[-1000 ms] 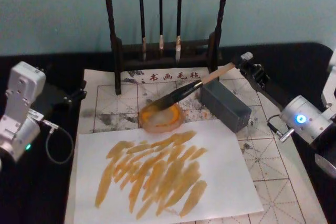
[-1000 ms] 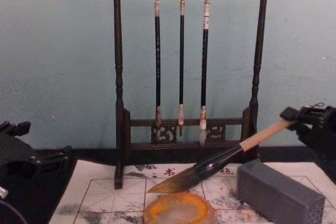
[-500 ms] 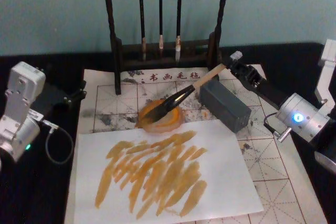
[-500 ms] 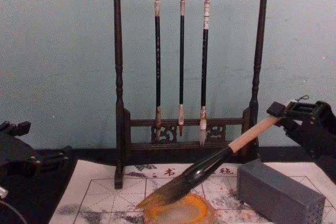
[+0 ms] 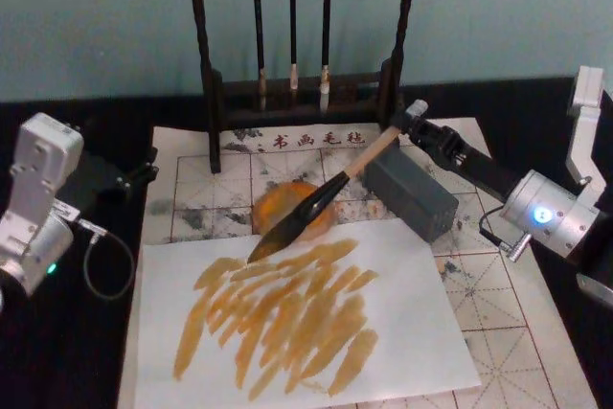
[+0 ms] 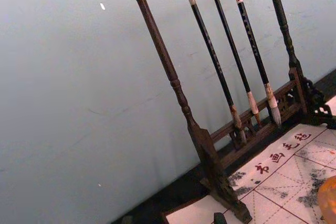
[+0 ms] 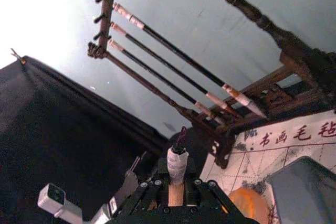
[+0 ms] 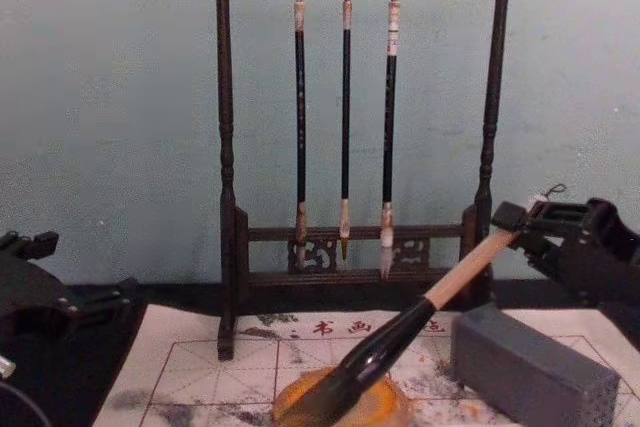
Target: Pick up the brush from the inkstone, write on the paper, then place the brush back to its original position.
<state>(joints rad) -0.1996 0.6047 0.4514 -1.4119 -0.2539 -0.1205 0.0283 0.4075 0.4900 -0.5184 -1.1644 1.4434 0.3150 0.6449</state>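
Observation:
My right gripper (image 5: pixel 414 120) is shut on the pale handle end of the brush (image 5: pixel 316 203). The brush slants down and to the left, across the orange inkstone (image 5: pixel 278 200). Its dark tip is at the far edge of a plain white sheet (image 5: pixel 402 332) streaked with amber strokes; whether it touches is unclear. That sheet lies on the grid-lined paper (image 5: pixel 479 275) with red characters. The chest view has the brush (image 8: pixel 400 337) dropping in front of the inkstone (image 8: pixel 385 399) from the gripper (image 8: pixel 520 222). In the right wrist view the fingers (image 7: pixel 176 195) clamp the white-wrapped end. My left gripper (image 5: pixel 139 170) is parked at the left.
A grey perforated block (image 5: pixel 412 189) stands just right of the inkstone, under the brush handle. Behind it is a dark wooden rack (image 8: pixel 345 247) with three thin hanging brushes (image 8: pixel 345 117). Black cloth covers the table on both sides.
The right gripper has shifted left and nearer. The brush tip has gone from over the inkstone's far side, across the dish, down to the white sheet's far edge. The left arm is still.

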